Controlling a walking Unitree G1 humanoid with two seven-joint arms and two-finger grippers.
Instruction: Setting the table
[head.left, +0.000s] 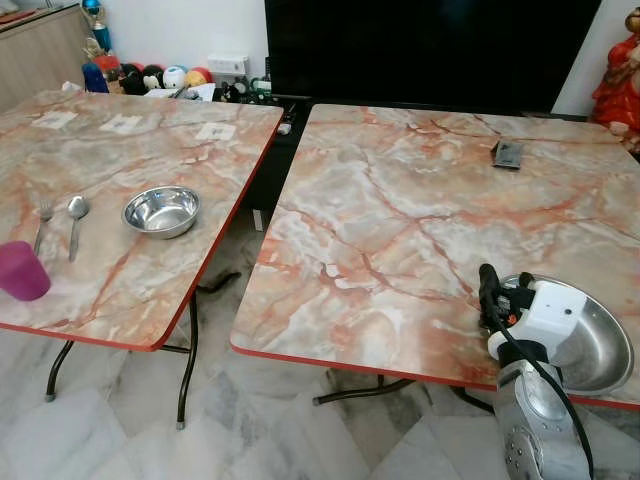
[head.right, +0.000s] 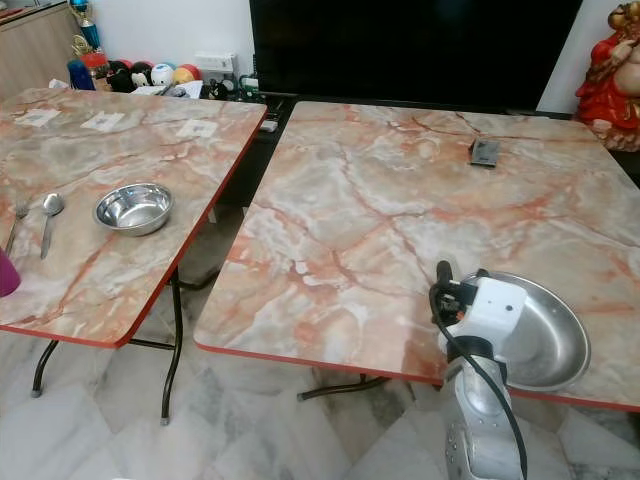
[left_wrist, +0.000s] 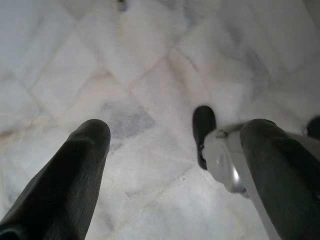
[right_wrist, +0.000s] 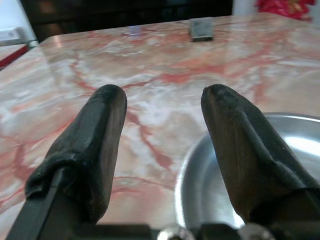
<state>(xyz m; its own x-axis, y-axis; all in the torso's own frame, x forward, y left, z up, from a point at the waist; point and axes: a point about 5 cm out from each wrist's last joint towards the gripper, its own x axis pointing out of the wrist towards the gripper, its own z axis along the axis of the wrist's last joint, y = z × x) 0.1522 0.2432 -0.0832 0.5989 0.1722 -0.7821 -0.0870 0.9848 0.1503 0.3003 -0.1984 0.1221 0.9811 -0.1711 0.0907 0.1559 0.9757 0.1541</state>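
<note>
Right wrist view shows the right pincer (right_wrist: 162, 130) spread, one black finger (right_wrist: 245, 150) over the near rim of a steel bowl (right_wrist: 290, 170) on the right worktop (head.left: 400, 220), the other finger over bare marble. That bowl sits at the worktop's near edge, directly beneath the pincer. It looks light, rigid and slick, so the thin rim seems the best hold, one finger inside and one outside. Well off to the pincer's left, a second bowl (head.left: 161, 210), spoon (head.left: 76, 222), fork (head.left: 43, 222) and purple cup (head.left: 22, 270) wait on the left worktop (head.left: 110, 290). The left pincer (left_wrist: 175, 165) hangs spread over the floor (left_wrist: 150, 75).
</note>
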